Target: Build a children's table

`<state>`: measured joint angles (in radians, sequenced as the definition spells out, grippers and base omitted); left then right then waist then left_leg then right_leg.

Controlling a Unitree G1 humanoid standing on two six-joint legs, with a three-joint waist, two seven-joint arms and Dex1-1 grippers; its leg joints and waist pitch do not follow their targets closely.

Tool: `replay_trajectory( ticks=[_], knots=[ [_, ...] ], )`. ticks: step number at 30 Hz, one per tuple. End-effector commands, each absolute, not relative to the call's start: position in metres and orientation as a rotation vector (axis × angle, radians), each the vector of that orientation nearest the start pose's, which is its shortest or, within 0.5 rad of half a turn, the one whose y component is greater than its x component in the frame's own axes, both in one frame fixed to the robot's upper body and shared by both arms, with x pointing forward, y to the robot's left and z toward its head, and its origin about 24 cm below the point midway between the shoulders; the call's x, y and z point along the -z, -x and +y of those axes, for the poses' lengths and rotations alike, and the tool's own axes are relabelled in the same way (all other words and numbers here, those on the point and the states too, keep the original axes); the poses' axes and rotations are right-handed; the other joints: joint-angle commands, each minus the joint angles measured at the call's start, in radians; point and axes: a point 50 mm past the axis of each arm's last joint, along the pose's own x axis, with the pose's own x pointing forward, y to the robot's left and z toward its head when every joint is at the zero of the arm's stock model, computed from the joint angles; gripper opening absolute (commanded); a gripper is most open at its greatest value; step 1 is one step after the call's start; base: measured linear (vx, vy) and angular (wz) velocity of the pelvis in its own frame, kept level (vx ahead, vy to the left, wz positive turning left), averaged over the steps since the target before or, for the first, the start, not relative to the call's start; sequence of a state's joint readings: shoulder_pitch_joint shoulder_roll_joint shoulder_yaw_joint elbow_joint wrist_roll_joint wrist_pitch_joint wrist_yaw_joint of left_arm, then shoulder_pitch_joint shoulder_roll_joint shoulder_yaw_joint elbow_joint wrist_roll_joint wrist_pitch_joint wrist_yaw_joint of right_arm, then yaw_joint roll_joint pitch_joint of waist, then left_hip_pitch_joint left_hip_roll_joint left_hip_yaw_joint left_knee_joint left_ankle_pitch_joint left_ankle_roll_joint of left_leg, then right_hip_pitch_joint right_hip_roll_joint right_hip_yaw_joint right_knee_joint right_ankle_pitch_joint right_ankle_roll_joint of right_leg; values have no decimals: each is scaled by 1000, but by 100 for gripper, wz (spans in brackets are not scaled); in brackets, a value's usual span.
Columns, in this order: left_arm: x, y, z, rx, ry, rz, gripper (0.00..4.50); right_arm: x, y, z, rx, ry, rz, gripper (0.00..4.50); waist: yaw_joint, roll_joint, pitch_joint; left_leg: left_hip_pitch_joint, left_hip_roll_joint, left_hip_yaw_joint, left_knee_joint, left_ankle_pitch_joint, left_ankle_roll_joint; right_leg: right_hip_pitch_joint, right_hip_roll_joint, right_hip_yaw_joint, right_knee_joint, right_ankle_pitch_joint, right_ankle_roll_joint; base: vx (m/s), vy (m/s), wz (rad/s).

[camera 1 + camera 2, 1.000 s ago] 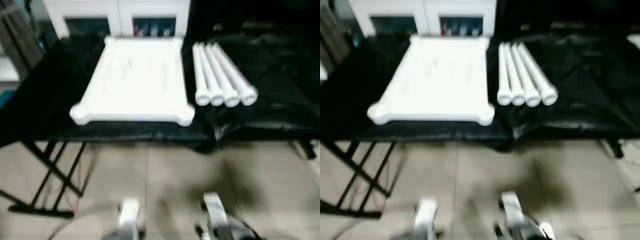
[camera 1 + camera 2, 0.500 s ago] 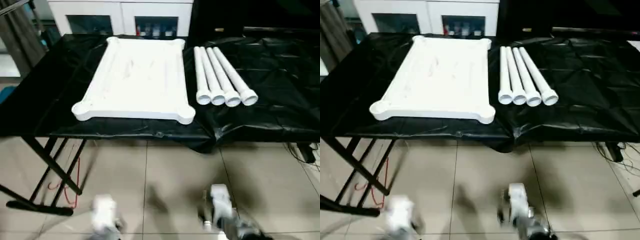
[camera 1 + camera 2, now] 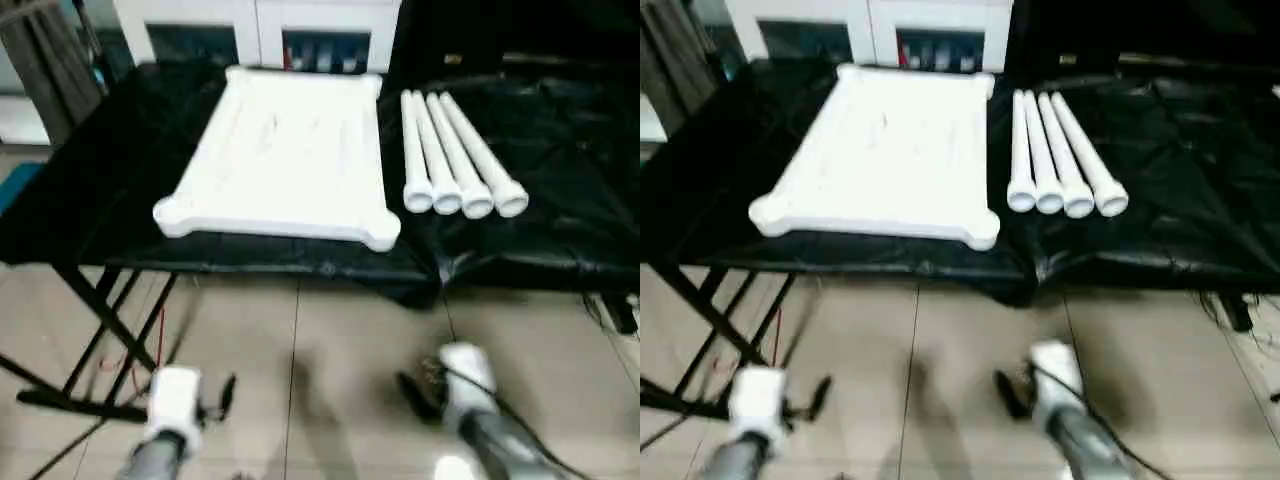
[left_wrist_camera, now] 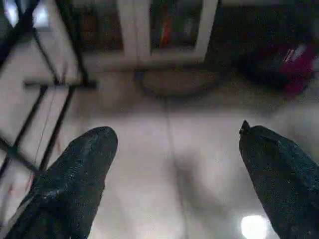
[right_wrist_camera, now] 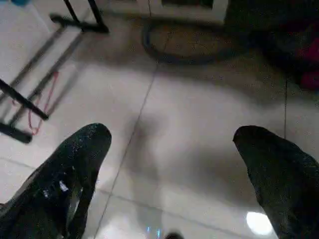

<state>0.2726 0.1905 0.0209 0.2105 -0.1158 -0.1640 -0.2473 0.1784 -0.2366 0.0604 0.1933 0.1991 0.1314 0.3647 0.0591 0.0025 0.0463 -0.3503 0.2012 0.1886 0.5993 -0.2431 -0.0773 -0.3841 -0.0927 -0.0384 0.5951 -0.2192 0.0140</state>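
My left claw (image 4: 177,144) and right claw (image 5: 172,149), both spread empty, hang well short of the four white tapered tube legs (image 3: 458,160) ahead; a hasty reach may scatter them.

- No readable text, label, brand, number or sign appears in any view.
- The white tabletop (image 3: 280,150) carries no legible lettering; faint marks on it cannot be made out.
- The four white legs (image 3: 455,160) at 3 o'clock of it are plain.
- Coloured items behind the cabinet's glass doors (image 3: 325,50), at 12 o'clock, are too blurred to read.
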Motion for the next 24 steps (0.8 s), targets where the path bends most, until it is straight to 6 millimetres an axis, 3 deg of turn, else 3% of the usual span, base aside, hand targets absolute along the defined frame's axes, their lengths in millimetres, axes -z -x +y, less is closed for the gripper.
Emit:
replay_trajectory(
  ticks=[1, 3, 4, 5, 8, 11, 13, 14, 16, 17, 18, 19, 20, 21, 22, 23, 24],
  knots=[
    [14, -178, 195, 171, -45, 225, 445, 18, -193, -181, -375, -95, 404, 450, 1, -1, -23, 1, 52, -16, -108, -344, 35, 22, -45, 38, -85, -312, -141, 0, 0, 0],
    [-8, -179, 192, 167, -37, 156, 445, -3, -193, -181, -382, -121, 338, 450, -3, -3, -23, -2, 47, -19, -111, -337, 14, 18, -39, 40, -87, -324, -108, 0, 0, 0],
    [-21, -180, 189, 168, -32, 120, 445, -16, -195, -180, -383, -156, 304, 450, -4, -10, -22, -5, 45, -18, -110, -318, 14, 18, -36, 41, -85, -299, -102, 0, 0, 0],
    [-22, -180, 189, 168, -31, 115, 445, -18, -195, -180, -383, -161, 300, 450, -5, -10, -21, -5, 44, -18, -110, -312, 14, 19, -34, 41, -83, -290, -99, 0, 0, 0],
    [-55, -189, 186, 132, -48, 9, 445, -54, -209, -178, -382, -198, 175, 450, -4, -10, -28, -4, 38, -16, -103, -255, 8, 18, -29, 39, -77, -228, -93, 0, 0, 0],
    [-76, -200, 183, 131, -72, -48, 445, -80, -224, -175, -371, -214, 84, 450, -3, -9, -37, -2, 30, -14, -92, -158, -1, 23, -23, 36, -61, -104, -96, 0, 0, 0],
    [-92, -218, 180, 140, -61, -68, 445, -99, -241, -174, -346, -184, 7, 450, -6, -25, -40, -1, 22, -9, -84, -87, -8, 23, -17, 35, -53, -47, -96, 0, 0, 0],
    [-95, -225, 179, 133, -55, -60, 445, -105, -247, -174, -333, -153, -12, 450, -3, -26, -45, 0, 19, -10, -79, -55, -9, 25, -18, 35, -46, -16, -98, 0, 0, 0],
    [-101, -235, 179, 119, -90, -75, 445, -114, -259, -176, -249, -108, -65, 450, -2, -18, -51, 1, 12, -9, -70, 31, -16, 27, -13, 34, -37, 90, -103, 0, 0, 0],
    [-101, -241, 178, 112, -119, -51, 445, -114, -265, -177, -231, -133, -34, 450, -2, -3, -53, 3, 9, -11, -67, 71, -23, 28, -9, 33, -30, 160, -108, 0, 0, 0],
    [-103, -245, 178, 105, -153, -53, 445, -114, -271, -177, -226, -244, -19, 450, -5, 4, -57, 4, 4, -11, -64, 84, -22, 30, -4, 32, -25, 220, -110, 0, 0, 0],
    [-104, -249, 176, 103, -138, -51, 445, -112, -275, -178, -187, -322, 11, 450, -6, -1, -59, 3, 4, -11, -63, 70, -25, 33, -5, 32, -25, 236, -118, 0, 0, 0],
    [-107, -254, 174, 104, -117, -54, 445, -109, -280, -179, -147, -340, 42, 450, -7, 12, -60, 6, 3, -11, -63, 56, -33, 34, -4, 32, -24, 235, -123, 0, 0, 0],
    [-107, -254, 174, 104, -117, -54, 445, -109, -280, -179, -147, -340, 42, 450, -10, 5, -58, 10, 3, -9, -69, -3, -41, 36, -3, 30, -30, 179, -127, 0, 0, 0],
    [-111, -263, 166, 127, -76, -70, 445, -107, -286, -179, -111, -328, 64, 450, -13, 12, -54, 28, 9, -5, -84, -205, -56, 40, -3, 21, -45, -39, -149, 0, 0, 0],
    [-111, -265, 163, 131, -74, -66, 445, -106, -286, -178, -114, -288, 72, 450, -17, 8, -50, 41, 9, -3, -93, -312, -37, 45, 0, 14, -58, -160, -171, 0, 0, 0],
    [-111, -266, 161, 143, -78, -58, 445, -105, -284, -176, -118, -274, 76, 450, -15, 12, -47, 44, 8, -3, -97, -347, -23, 49, 0, 11, -64, -213, -177, 0, 0, 0]
  ],
)
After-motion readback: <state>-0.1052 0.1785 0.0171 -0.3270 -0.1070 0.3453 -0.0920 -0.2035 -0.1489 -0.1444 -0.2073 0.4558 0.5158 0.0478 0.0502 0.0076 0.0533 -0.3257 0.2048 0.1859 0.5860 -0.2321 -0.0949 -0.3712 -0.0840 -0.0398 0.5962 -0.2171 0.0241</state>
